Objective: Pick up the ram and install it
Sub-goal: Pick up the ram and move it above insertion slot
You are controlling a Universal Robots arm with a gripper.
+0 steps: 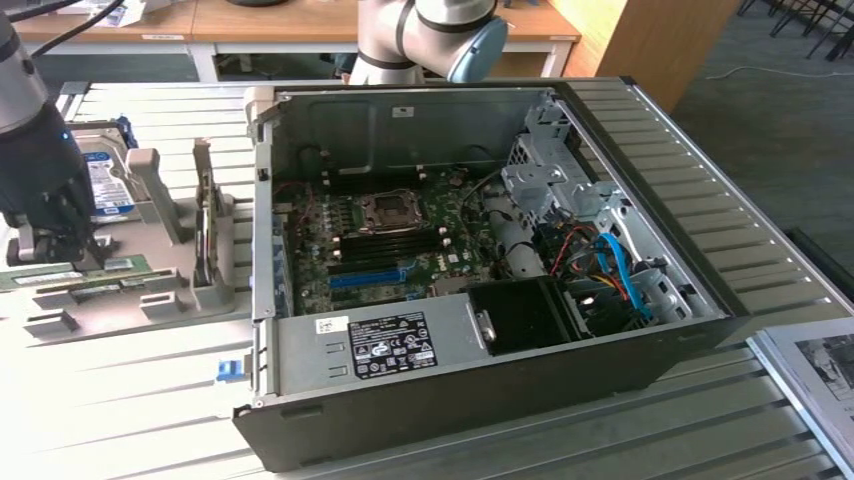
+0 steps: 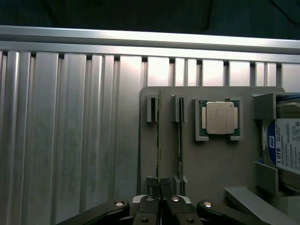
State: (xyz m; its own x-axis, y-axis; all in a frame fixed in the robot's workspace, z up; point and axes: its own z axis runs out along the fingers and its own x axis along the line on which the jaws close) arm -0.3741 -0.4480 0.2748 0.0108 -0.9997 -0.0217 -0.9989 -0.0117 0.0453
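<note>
The ram (image 2: 158,140) seemingly is lifted out of the holder (image 2: 211,164), near the processor (image 2: 220,117)

A: Your gripper (image 2: 160,184), pose?
B: Points straight down, wrist stacked right above it; your arm (image 1: 424,35) rises well behind.
A: Fingers (image 2: 166,188)?
B: Nearly together. You're pinching the ram (image 2: 158,140) edge-on between the pads, one fingertip each side.

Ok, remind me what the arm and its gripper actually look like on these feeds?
The arm is smooth silver-grey tubing with a rounded pale blue joint cap. Its wrist end is a dark, nearly black housing with a small blue light. The gripper is black, with two slim flat fingers carried on angled linkage bars and round silver pins at the pivots.
</note>
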